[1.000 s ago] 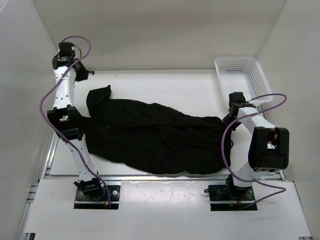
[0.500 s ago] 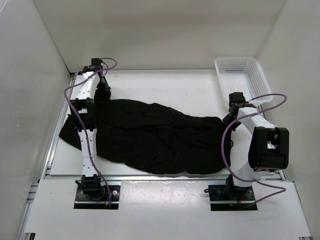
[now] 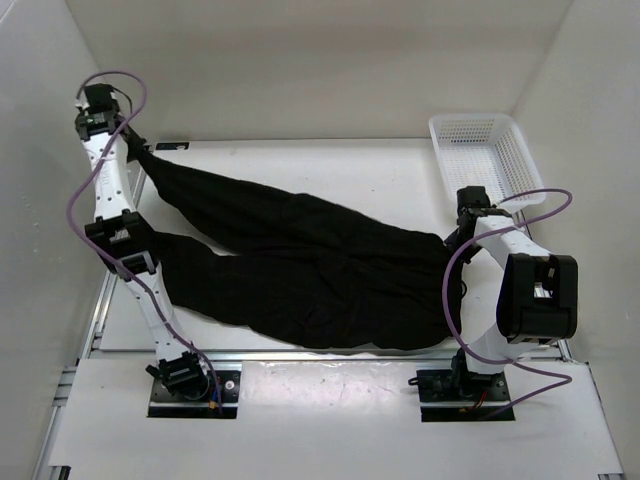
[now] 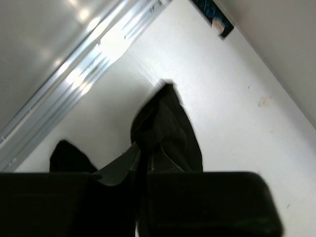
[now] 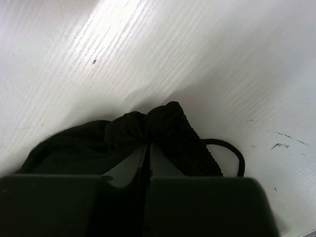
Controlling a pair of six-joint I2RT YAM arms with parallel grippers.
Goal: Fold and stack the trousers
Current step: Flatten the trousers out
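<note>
The black trousers lie spread across the white table, waist to the right and two legs to the left. My left gripper is shut on the end of the far leg near the back left corner, and that leg runs taut from it. In the left wrist view the jaws pinch a point of black cloth above the table. My right gripper is shut on the waistband; the right wrist view shows its jaws closed on the bunched ribbed waist, with a drawstring loop beside it.
A white mesh basket stands at the back right corner. An aluminium rail runs along the table's left edge below my left gripper. The near leg passes behind my left arm. White walls close in the back and sides.
My left arm dipped to the far leg's end, its gripper opened and shut on it, then rose toward the back left corner. The crumpled leg is now pulled out straight. The right arm stayed still.
</note>
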